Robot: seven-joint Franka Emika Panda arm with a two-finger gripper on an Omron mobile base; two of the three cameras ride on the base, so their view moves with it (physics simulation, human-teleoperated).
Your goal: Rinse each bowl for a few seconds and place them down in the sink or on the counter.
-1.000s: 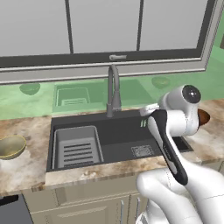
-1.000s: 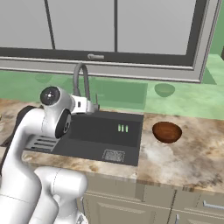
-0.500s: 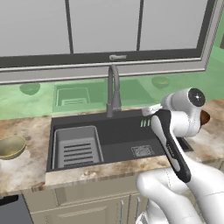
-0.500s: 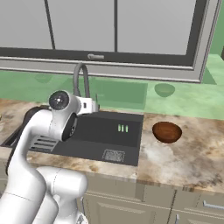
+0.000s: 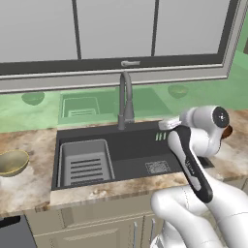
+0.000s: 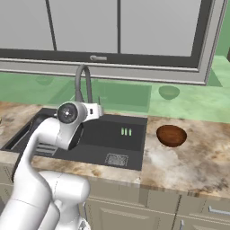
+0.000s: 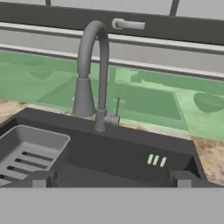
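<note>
Hard to see the brown bowl [image 5: 226,131] in the left base view: mostly hidden behind the arm, just a sliver on the counter [image 5: 29,184] right of the sink [image 5: 135,133]. Shows whole in the right base view [image 6: 171,135], upright on the counter right of the sink, near it but not touching. Cuts off the gold bowl [image 5: 12,162] at the picture edge, on the counter left of the sink, well apart from it. Cuts off also the tray [image 5: 86,162] in the hand view, in the left part of the sink.

Not possible to tell the jaws of the gripper [image 5: 167,124] from the base views, too small. In the hand view, fingertips [image 7: 39,179] far apart with nothing between: spread wide and empty, above the sink, pointing at the faucet [image 7: 94,74].

Compared with one second ago: sits a little more toward the right side of the sink, same spread as before. No change for both bowls.
</note>
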